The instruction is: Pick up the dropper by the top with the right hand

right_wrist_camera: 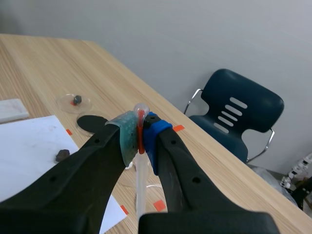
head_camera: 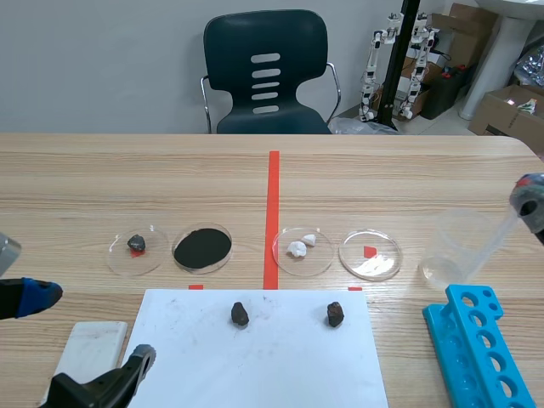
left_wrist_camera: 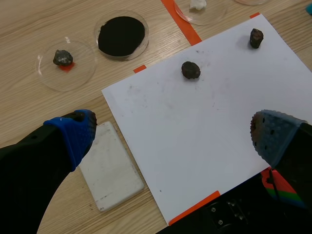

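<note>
1. Dropper [right_wrist_camera: 141, 181] is held at its top: the right end effector [right_wrist_camera: 140, 131] has its two pads closed on the bulb, whose rounded end pokes out just above the fingers.
2. Seen from the scene camera, the right end effector [head_camera: 531, 202] is raised at the right edge of the tabletop [head_camera: 127, 170]. The dropper [head_camera: 503, 223] slants down from it toward a clear cup [head_camera: 455, 242]; I cannot tell whether its tip is inside the cup.
3. A blue rack [head_camera: 480, 348] with round holes lies just in front of the cup.
4. The left end effector [left_wrist_camera: 175, 134] is wide open and holds nothing. One pad is above a white slab [left_wrist_camera: 109, 168] and the other above a sheet of paper [left_wrist_camera: 195, 126].
5. Two dark stones lie on the paper, well apart: one [head_camera: 240, 314] on the left, one [head_camera: 335, 314] on the right.
6. Four round dishes stand in a row beyond the paper. The first [head_camera: 136, 249] holds a small dark stone, the second [head_camera: 202, 247] is filled with black powder, the third [head_camera: 303, 250] holds white bits, and the fourth [head_camera: 371, 254] is clear.
7. A dark chair [head_camera: 266, 72] stands behind the tabletop.
</note>
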